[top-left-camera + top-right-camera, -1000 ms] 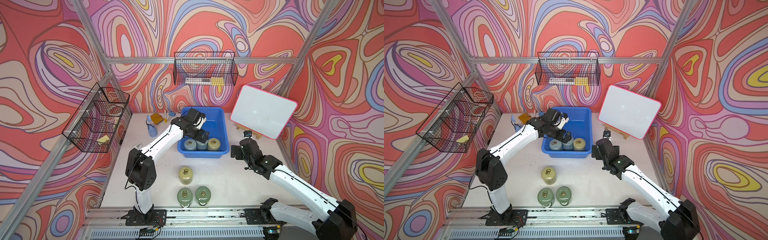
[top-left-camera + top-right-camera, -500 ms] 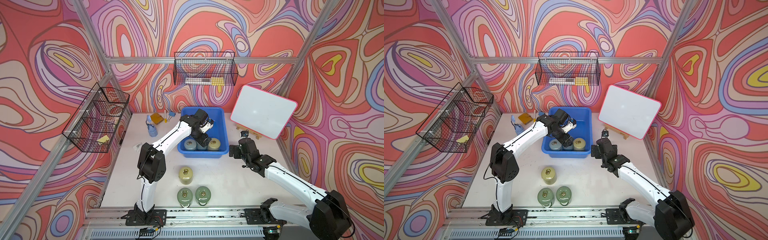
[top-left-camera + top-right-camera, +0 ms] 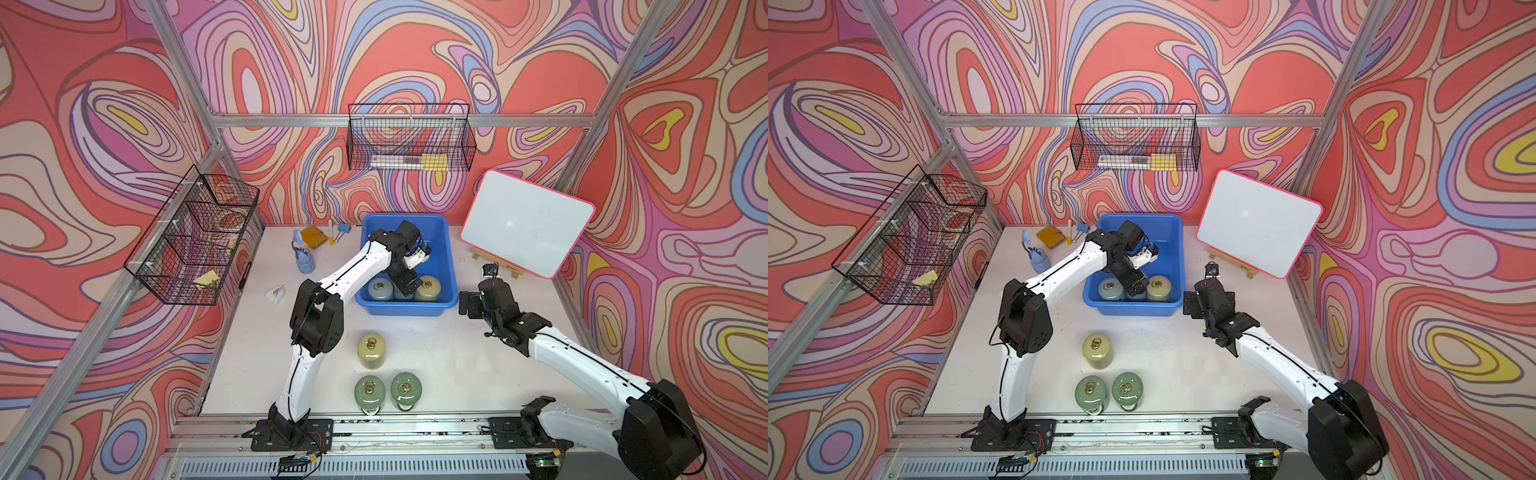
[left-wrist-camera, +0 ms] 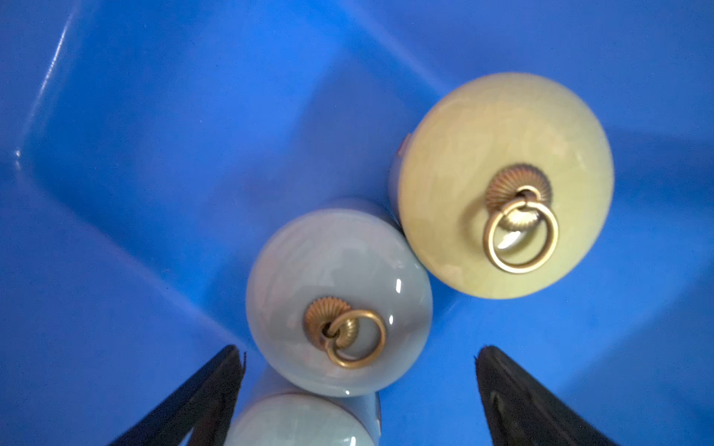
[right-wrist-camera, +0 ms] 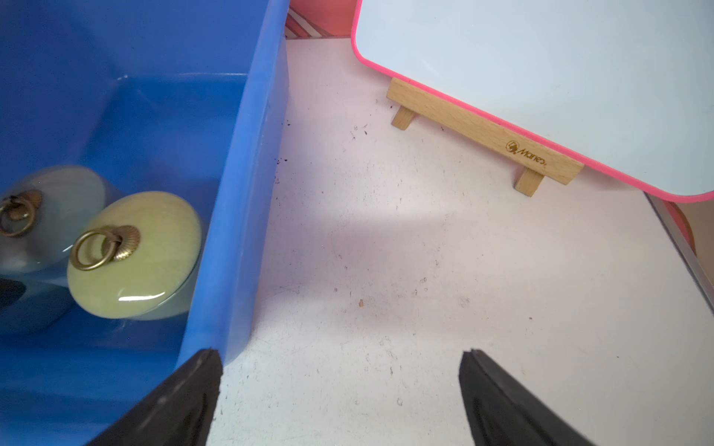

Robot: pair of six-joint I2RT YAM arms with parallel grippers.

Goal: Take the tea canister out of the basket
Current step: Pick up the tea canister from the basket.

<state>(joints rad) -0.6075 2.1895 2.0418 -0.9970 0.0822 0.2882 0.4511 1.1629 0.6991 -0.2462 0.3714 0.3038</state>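
Inside the basket (image 3: pixel 405 307), along its near wall, three tea canisters stand upright in a touching row. A grey-blue canister (image 4: pixel 339 303) is in the middle, a second grey-blue canister (image 3: pixel 380 289) is toward the basket's left end, and a yellow-green canister (image 4: pixel 506 185) is toward its right.

I have the left end effector (image 4: pixel 359 357) hanging over the middle one, released wide and holding nothing. Its fingertips (image 4: pixel 216 386) flank the lid and look clear of it. The jaws are set roughly across the row, which I read as deliberate: the fingers can come down onto bare basket floor rather than onto the crowding neighbours. The brass ring (image 4: pixel 357 340) lies on the lid, so I expect a grip on the body.

The right end effector (image 5: pixel 340 359) is also released and empty, low over the desk (image 5: pixel 386 251) just outside the basket's right wall. One fingertip overlaps the rim in its wrist view, and I cannot tell whether it touches. I judge it is placed there to steady the basket if the lift drags it, clear of the left arm.

Three more canisters (image 3: pixel 371 351) stand on the desk in front of the basket, well apart from it, so I judge the unloading about half done.
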